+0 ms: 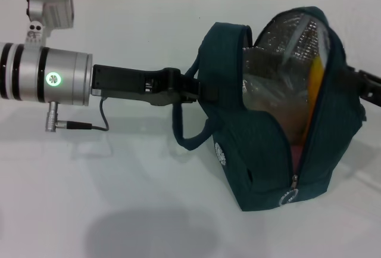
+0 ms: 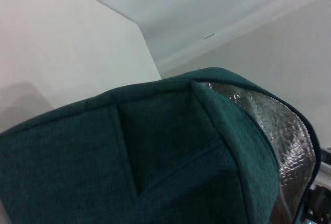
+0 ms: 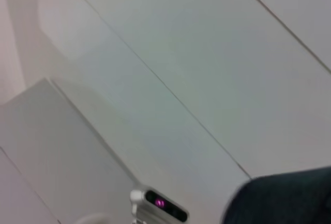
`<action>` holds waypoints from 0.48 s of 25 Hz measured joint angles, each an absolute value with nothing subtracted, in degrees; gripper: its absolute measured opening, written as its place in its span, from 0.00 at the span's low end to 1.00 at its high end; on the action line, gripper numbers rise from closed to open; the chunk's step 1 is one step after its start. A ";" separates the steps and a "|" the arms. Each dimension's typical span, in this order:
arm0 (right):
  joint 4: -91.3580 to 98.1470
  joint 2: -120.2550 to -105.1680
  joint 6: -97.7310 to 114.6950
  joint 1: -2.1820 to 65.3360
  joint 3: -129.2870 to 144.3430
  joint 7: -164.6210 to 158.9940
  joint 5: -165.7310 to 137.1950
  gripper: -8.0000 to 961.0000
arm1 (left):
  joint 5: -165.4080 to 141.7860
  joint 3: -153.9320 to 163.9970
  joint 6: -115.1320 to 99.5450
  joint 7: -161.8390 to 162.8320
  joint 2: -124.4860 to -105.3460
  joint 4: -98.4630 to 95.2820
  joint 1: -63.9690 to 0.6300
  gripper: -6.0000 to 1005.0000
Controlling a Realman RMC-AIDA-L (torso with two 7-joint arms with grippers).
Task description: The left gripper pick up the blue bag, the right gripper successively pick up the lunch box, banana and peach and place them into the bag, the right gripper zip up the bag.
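Observation:
The blue bag (image 1: 268, 151) stands on the white table, tilted, with its mouth open toward me and the silver foil lining showing. My left gripper (image 1: 189, 89) reaches in from the left and is shut on the blue bag's rim by the handles. Inside the bag I see the orange-yellow banana (image 1: 315, 78), a pink sliver of the peach (image 1: 296, 154) and the clear lunch box (image 1: 271, 91). The ring zipper pull (image 1: 290, 196) hangs low on the front. The right gripper (image 1: 368, 85) shows only as a black part at the bag's right side. Teal fabric of the blue bag (image 2: 155, 162) fills the lower part of the left wrist view.
The white table (image 1: 149, 210) spreads around the bag, with a wall behind it. In the right wrist view a corner of the blue bag (image 3: 284, 198) shows beside a small device with a pink light (image 3: 159, 203).

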State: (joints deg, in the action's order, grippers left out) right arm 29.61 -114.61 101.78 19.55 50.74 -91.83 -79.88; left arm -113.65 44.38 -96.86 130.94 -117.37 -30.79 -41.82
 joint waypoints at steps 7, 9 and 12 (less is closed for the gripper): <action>28.91 -114.53 104.44 15.74 49.19 -83.23 -80.22 0.61 | -113.58 44.38 -96.86 130.79 -117.53 -30.75 -41.48 0.07; 28.50 -114.54 104.85 14.29 49.39 -78.13 -80.75 0.71 | -113.50 44.38 -96.85 130.58 -117.62 -30.71 -41.48 0.07; 25.02 -114.64 107.47 12.71 49.63 -66.17 -81.16 0.79 | -113.46 44.34 -96.86 130.23 -117.75 -30.26 -41.54 0.07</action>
State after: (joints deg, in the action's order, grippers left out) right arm 25.02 -114.64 107.48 12.71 49.63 -66.17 -81.17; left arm -113.46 44.34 -96.86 130.23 -117.75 -30.26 -41.54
